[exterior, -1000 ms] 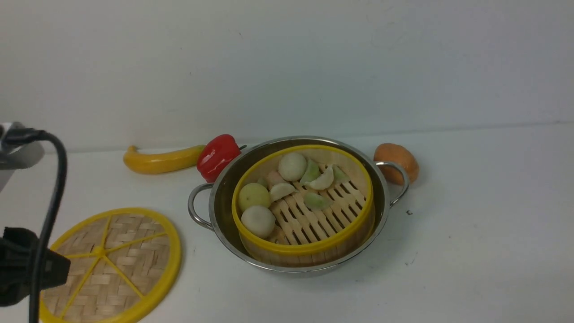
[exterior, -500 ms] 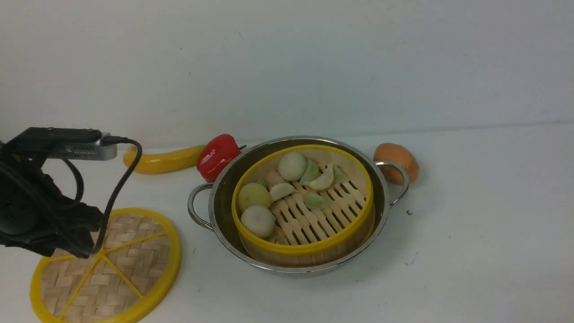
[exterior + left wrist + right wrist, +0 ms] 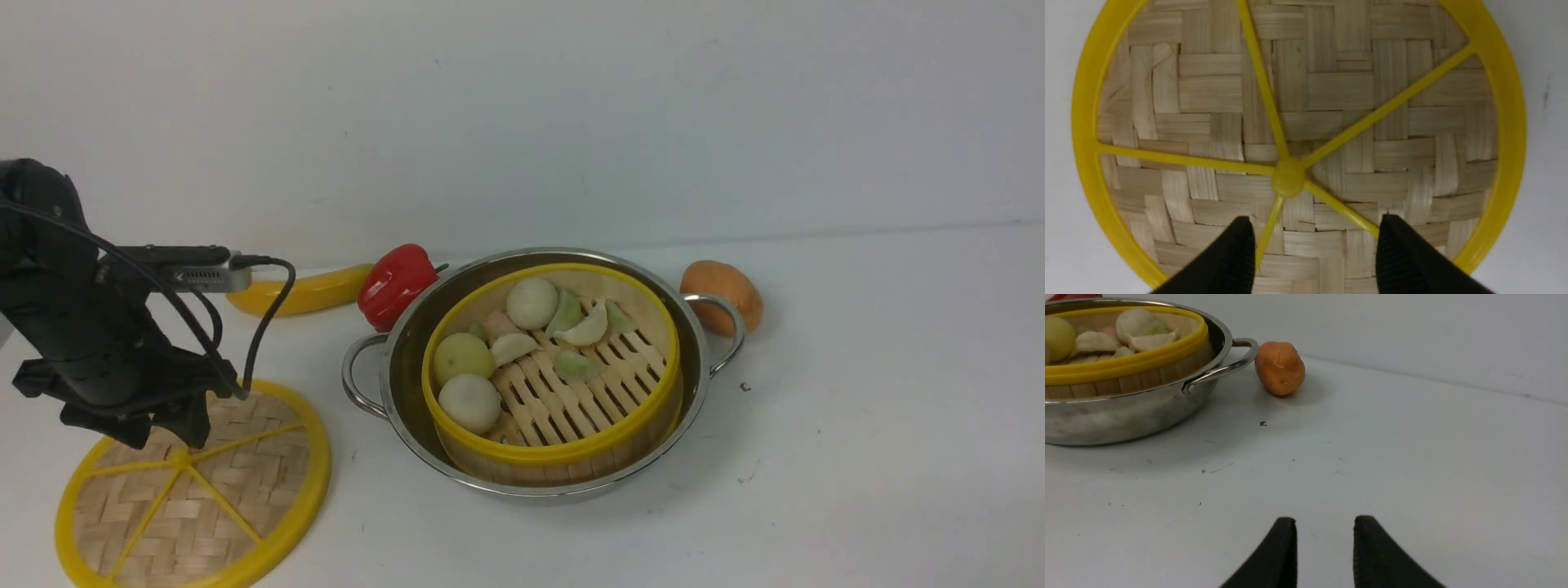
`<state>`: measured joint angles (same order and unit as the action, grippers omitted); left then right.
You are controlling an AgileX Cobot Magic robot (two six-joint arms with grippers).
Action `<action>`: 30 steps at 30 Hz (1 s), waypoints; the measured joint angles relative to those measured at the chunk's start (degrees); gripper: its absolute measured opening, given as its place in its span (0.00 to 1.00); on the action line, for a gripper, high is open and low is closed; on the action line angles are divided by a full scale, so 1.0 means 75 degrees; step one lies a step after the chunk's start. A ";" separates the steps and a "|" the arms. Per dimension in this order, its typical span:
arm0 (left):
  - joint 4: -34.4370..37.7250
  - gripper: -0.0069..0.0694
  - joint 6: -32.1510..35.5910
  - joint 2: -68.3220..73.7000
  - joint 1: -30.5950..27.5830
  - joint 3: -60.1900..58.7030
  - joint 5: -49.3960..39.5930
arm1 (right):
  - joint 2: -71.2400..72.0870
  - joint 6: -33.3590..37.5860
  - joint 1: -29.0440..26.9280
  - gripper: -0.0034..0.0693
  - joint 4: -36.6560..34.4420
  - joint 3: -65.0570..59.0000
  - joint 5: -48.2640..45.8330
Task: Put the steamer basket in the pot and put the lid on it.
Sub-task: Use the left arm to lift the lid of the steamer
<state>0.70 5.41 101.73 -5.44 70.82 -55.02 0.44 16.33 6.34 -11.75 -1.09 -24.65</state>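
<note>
The left gripper (image 3: 1316, 220) is part open and empty, its black fingers (image 3: 1229, 261) set either side of two thin yellow spokes, just to the far left of the hub (image 3: 1288, 179) of the woven lid (image 3: 237, 490). The lid lies flat on the table (image 3: 857, 408), left of the pot (image 3: 404, 367), in which the steamer basket (image 3: 555, 453) is already seated.

Little is offered to a pinch: a spoke could be slipped off, or a fingertip landed on one and skidded. If gripped off-centre, the lid could sag and catch the basket's rim or its buns (image 3: 469, 402).

The right gripper (image 3: 1325, 520) is seen only by its own wrist camera, slightly parted, empty, well above the table right of the pot. Contact between the left fingertips and the lid cannot be judged, and the lid's near edge is cut off.
</note>
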 joint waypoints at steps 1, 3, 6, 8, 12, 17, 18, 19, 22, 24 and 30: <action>-0.0014 0.59 -0.0015 0.0018 0.0000 0.0000 0.0000 | 0.0000 0.0000 0.0000 0.31 0.0000 0.0000 0.0000; -0.0220 0.59 -0.0236 0.0211 0.0000 0.0000 0.0009 | 0.0000 0.0000 0.0000 0.31 0.0000 0.0000 0.0000; -0.0405 0.59 -0.0389 0.0314 0.0000 0.0000 0.0102 | 0.0000 0.0000 0.0000 0.32 0.0000 0.0000 0.0000; -0.0423 0.59 -0.0406 0.0337 0.0000 0.0000 0.0233 | 0.0000 0.0000 0.0000 0.32 0.0000 0.0000 0.0000; -0.0432 0.59 -0.0406 0.0458 0.0000 0.0007 0.0406 | 0.0000 0.0000 0.0000 0.33 0.0000 0.0000 0.0000; -0.0432 0.59 -0.0408 0.0742 0.0000 0.0007 0.0449 | 0.0000 0.0000 0.0000 0.33 0.0000 0.0000 0.0000; -0.0432 0.59 -0.0408 0.0752 0.0000 0.0007 0.0449 | 0.0000 0.0000 0.0000 0.33 0.0000 0.0000 0.0000; -0.0401 0.59 -0.0408 0.0771 0.0000 0.0007 0.0523 | 0.0000 0.0000 0.0000 0.33 0.0000 0.0000 0.0000; -0.0339 0.59 -0.0408 0.0771 0.0000 0.0007 0.0585 | 0.0000 0.0000 0.0000 0.33 0.0000 0.0000 0.0000; -0.0301 0.59 -0.0408 0.0780 0.0000 0.0007 0.0592 | 0.0000 0.0000 0.0000 0.33 0.0000 0.0000 0.0000; -0.0293 0.49 -0.0415 0.0780 0.0000 0.0007 0.0598 | 0.0000 0.0000 0.0000 0.34 0.0000 0.0000 0.0000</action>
<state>-1.50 2.30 107.58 -5.44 70.87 -50.53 0.44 16.33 6.34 -11.75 -1.09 -24.65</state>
